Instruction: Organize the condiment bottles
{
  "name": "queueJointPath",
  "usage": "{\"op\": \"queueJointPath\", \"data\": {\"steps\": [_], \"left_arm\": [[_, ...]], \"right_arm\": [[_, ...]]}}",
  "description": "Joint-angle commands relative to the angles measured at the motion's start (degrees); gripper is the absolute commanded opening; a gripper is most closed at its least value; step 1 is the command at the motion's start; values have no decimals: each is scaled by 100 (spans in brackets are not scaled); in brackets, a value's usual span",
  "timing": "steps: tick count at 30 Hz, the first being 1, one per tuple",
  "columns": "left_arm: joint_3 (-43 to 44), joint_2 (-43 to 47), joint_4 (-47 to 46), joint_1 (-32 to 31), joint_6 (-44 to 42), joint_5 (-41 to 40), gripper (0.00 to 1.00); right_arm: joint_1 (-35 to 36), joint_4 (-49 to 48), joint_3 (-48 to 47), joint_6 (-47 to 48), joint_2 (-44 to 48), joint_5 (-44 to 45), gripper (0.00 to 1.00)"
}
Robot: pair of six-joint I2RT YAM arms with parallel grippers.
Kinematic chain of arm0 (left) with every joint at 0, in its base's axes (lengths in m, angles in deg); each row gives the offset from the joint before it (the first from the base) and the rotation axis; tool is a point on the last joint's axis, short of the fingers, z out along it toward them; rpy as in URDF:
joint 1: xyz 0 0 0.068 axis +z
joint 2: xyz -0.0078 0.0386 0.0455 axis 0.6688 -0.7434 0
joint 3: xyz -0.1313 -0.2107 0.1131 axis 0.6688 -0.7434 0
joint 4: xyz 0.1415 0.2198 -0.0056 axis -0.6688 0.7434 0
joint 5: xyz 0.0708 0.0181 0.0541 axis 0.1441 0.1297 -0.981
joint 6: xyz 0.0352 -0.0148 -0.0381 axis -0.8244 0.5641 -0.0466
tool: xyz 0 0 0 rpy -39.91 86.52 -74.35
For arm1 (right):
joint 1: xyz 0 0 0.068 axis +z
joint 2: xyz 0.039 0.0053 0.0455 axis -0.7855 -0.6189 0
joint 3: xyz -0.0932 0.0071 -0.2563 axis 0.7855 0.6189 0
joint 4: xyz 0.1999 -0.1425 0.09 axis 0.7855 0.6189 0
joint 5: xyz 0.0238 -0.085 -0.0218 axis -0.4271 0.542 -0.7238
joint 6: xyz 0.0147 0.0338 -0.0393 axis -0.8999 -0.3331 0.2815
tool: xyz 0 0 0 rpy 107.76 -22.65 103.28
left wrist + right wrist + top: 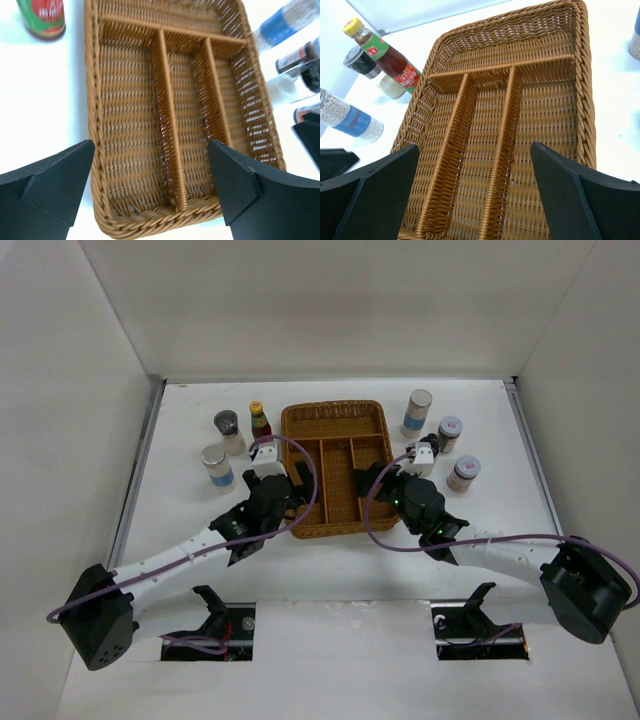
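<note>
Three bottles stand left of the empty wicker tray (300, 420): the dark red yellow-capped sauce bottle (260, 422), the grey-lidded jar (229, 430) and a white blue-labelled cylinder (216, 466). On its right stand the other blue-labelled cylinder (417, 413) and two pink-labelled jars (450, 433) (464, 473). My left gripper (296, 502) (151, 150) is open and empty over the tray's near left corner. My right gripper (385, 490) (475, 150) is open and empty over the near right edge. The right wrist view shows the sauce bottle (385, 55) and a cylinder (350, 117).
The tray (95, 100) (587, 100) has one cross compartment at the far end and three long ones; none holds anything. White walls enclose the table on three sides. Purple cables loop from both wrists over the tray's near corners.
</note>
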Motion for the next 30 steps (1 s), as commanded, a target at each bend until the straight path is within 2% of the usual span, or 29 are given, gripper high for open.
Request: {"op": "queueJointPath", "data": {"steps": [1,4,10,11,12,13,14,15,17,19,22,24,30], "left_arm": [[397,127,-104,12,-409,-92,100],[598,109,-166,99,-585,-127,100],[1644,-119,-157,494,-1323,-382,100],[2054,-398,-96,904,-1402,-217,65],[2058,-401,-96,908,-1403,-215,64],[2189,-522,-61,1030,-1403,-233,50],[2312,-663,-34,1188,-1412,-242,46],[2443,-847,-8,1355,-1412,-198,47],[2733,-1260,97,1645,-1412,-93,55],[2980,-1682,116,1892,-1394,-31,66],[3296,-2192,89,2129,-1421,-5,68],[3481,-2465,10,2253,-1447,4,71],[3868,-3098,-43,2525,-1614,31,72]], "right_arm": [[-4,-347,21,-2,36,-15,100],[-13,-347,30,-11,19,3,100],[-4,-338,12,33,-8,91,100],[5,-338,-5,59,27,-127,81],[5,-338,-5,60,27,-129,80],[5,-338,-5,60,53,-172,43],[5,-312,-5,60,71,-164,24],[22,-242,-31,60,97,-208,17],[48,-101,-102,60,115,-278,19],[101,-145,-119,60,80,-340,33],[154,-268,-120,112,-8,-357,52],[172,-303,-128,200,-60,-392,61],[216,-268,-172,244,-122,-393,67]]}}
